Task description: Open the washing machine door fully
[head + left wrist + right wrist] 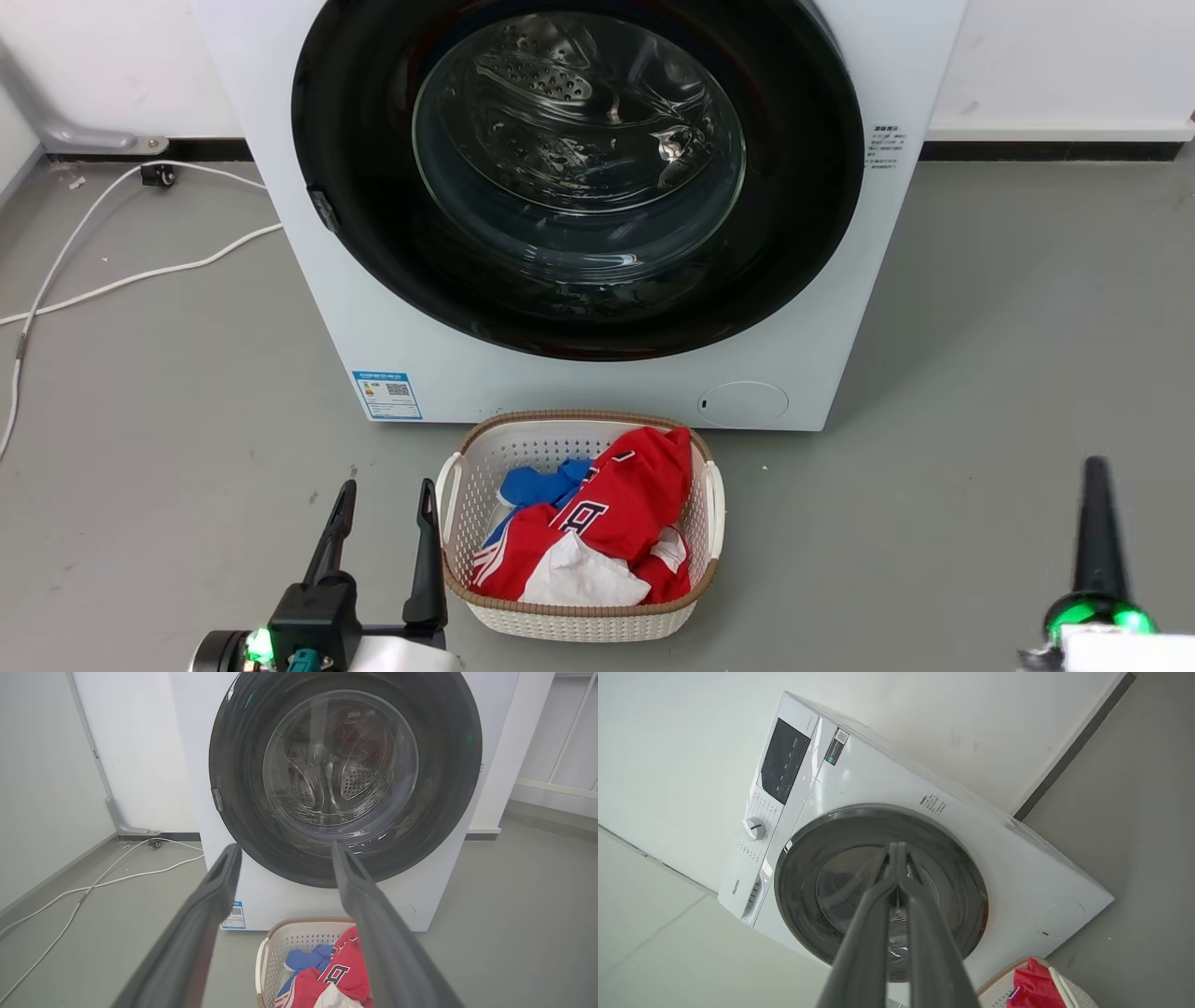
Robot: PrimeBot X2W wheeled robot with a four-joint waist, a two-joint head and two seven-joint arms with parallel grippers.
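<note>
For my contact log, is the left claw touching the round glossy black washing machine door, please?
Apart: the head view shows grey floor between left claw and washing machine door.

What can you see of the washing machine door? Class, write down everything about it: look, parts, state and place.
The washing machine door is a large round disc, nearly as wide as the white machine front it sits in. A broad glossy black ring surrounds a bulging clear glass bowl, through which the perforated steel drum shows. A small grey catch sits on its left rim in the head view. It is shut, flat against the front, upright, and nothing touches it.
</note>
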